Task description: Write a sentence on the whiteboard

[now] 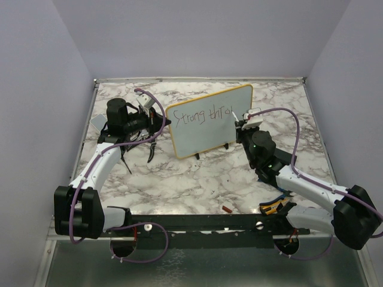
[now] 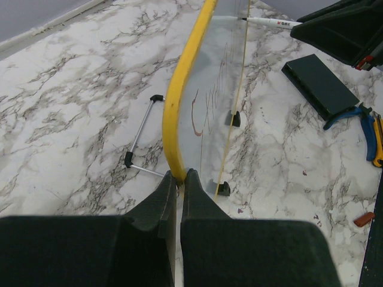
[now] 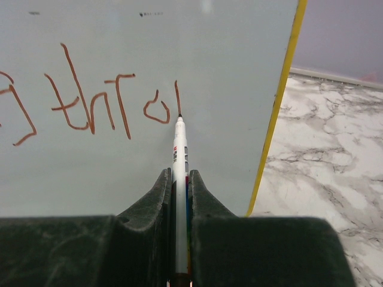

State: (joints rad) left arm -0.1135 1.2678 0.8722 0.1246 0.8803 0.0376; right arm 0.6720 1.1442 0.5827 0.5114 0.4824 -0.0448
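At the whiteboard (image 1: pixel 203 136), right hand (image 3: pixel 178 177) tight around a marker (image 3: pixel 179 146), left hand (image 2: pixel 178 177) tight on the yellow frame (image 2: pixel 178 89)

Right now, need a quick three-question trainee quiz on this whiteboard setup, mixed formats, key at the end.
1. True or false: the right claw is shut on the marker, whose tip touches the whiteboard.
2. What does the left claw grip? A) the pliers B) the whiteboard's edge C) the dark slab
3. How many lines of writing are on the board?
Key: 1 true; 2 B; 3 one.
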